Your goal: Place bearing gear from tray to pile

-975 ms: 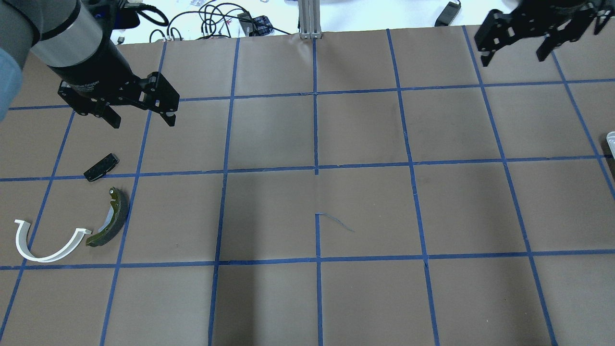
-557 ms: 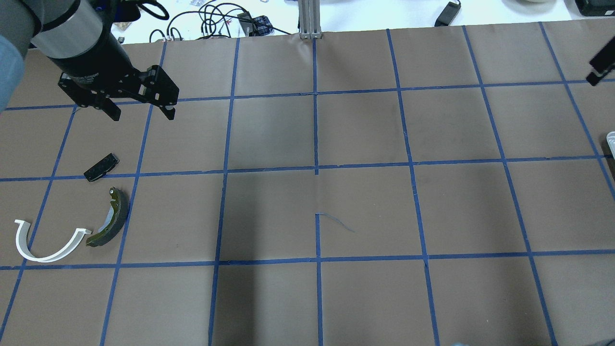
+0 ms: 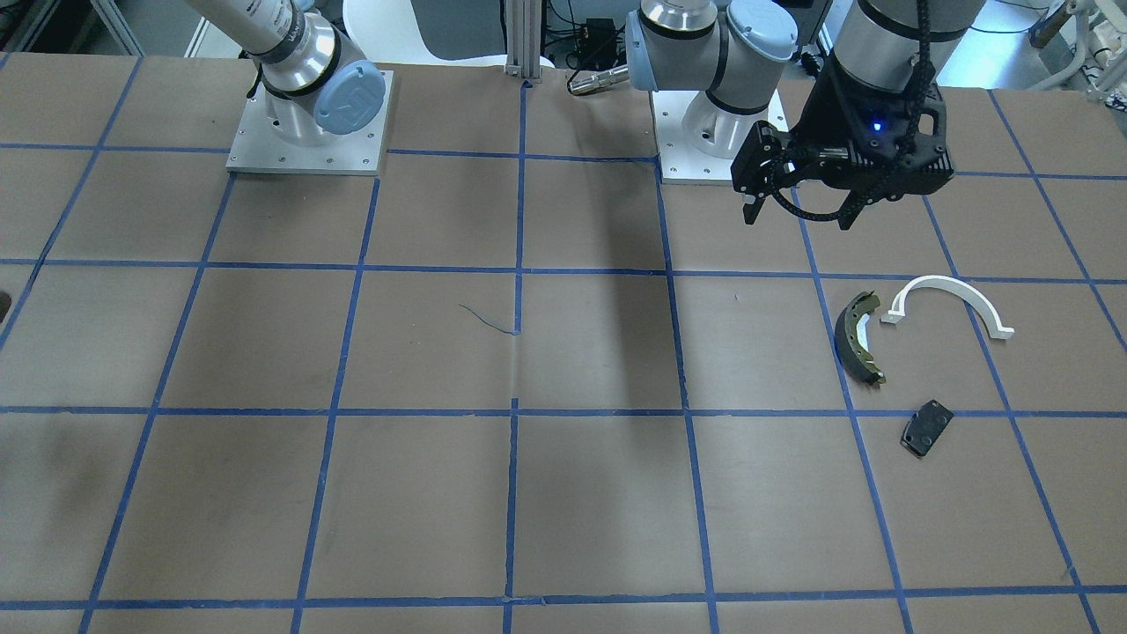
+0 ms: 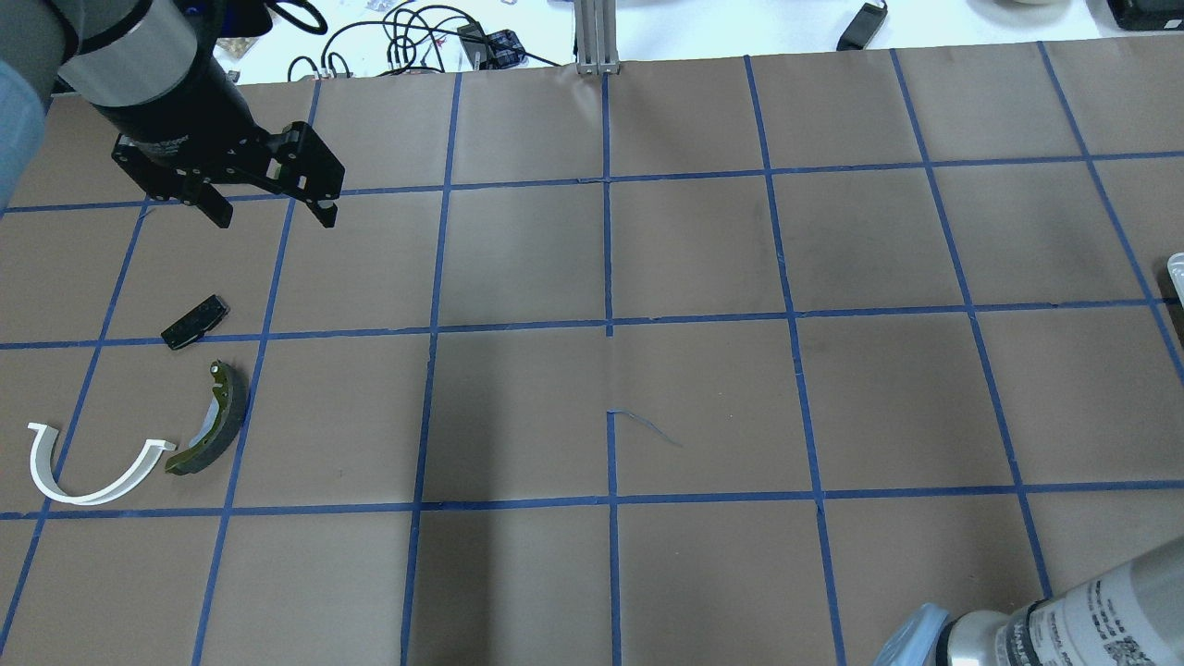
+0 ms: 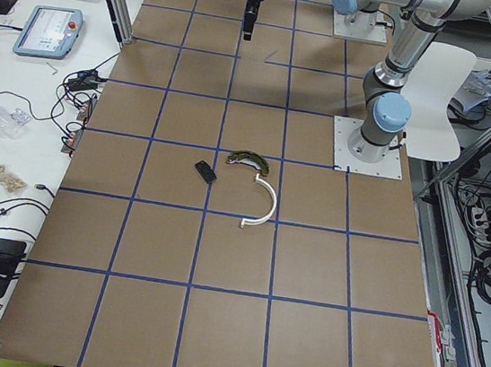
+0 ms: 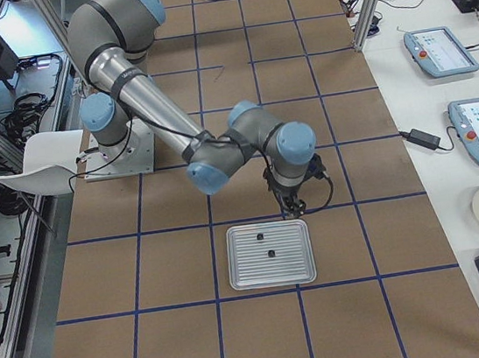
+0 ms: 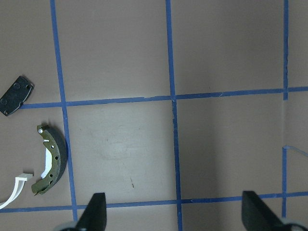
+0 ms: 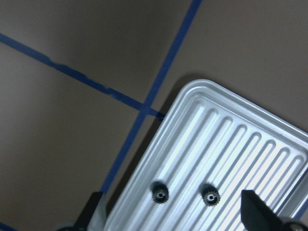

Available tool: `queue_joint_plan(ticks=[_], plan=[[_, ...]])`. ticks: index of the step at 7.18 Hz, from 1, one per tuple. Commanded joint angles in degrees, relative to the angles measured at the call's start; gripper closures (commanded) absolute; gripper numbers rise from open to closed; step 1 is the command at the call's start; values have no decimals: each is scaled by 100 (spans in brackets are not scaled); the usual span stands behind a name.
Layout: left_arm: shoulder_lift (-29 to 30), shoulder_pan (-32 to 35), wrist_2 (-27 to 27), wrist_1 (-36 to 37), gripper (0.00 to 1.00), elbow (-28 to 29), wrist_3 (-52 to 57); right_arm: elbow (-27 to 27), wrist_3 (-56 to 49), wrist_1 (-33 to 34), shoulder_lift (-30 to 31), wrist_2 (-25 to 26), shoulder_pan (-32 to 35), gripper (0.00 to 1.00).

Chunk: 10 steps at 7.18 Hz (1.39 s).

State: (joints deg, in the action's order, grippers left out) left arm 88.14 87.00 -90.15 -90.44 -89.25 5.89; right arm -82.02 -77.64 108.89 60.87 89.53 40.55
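Note:
Two small dark bearing gears (image 8: 160, 194) (image 8: 210, 196) lie in the ribbed silver tray (image 8: 240, 139), which also shows in the exterior right view (image 6: 272, 272). My right gripper (image 8: 175, 216) is open and empty, hovering over the tray's edge near the gears. The pile lies at the table's left: an olive brake shoe (image 4: 227, 412), a white half-ring arc (image 4: 83, 490) and a black plate (image 4: 194, 322). My left gripper (image 4: 274, 217) is open and empty, held high beyond the pile; the left wrist view shows the brake shoe (image 7: 53, 159) below it.
Cables and devices (image 4: 416, 37) lie past the table's far edge beside an aluminium post (image 4: 597, 37). The tray's corner (image 4: 1177, 268) shows at the right edge. The right arm's link (image 4: 1064, 620) crosses the bottom right corner. Teach pendants (image 6: 443, 51) lie on a side table.
The right gripper has left the overhead view at the top right, and the right arm's link now shows at the bottom right. The left gripper has shifted slightly farther away.

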Motion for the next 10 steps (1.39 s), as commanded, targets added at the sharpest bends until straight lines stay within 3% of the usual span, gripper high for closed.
queue_joint_plan(ticks=[1, 4, 5, 7, 9, 10], plan=[[-8, 1, -2, 0, 0, -5, 18, -7, -751, 1147, -924, -23, -493, 0], [-8, 1, -10, 17, 0, -14, 96, -85, -1157, 1204, -1051, 82, -530, 0], [-8, 1, -20, 26, 0, -5, 97, -286, -1087, 1222, -981, 91, -539, 7], [-43, 1, -11, 26, 0, -75, 97, -507, -1060, 1493, -919, 82, -539, 27], [-69, 1, -11, 26, 0, -102, 97, -473, -1051, 1494, -849, 240, -539, 75], [-69, 1, -11, 26, 0, -102, 97, -490, -1043, 1486, -770, 258, -539, 84]])
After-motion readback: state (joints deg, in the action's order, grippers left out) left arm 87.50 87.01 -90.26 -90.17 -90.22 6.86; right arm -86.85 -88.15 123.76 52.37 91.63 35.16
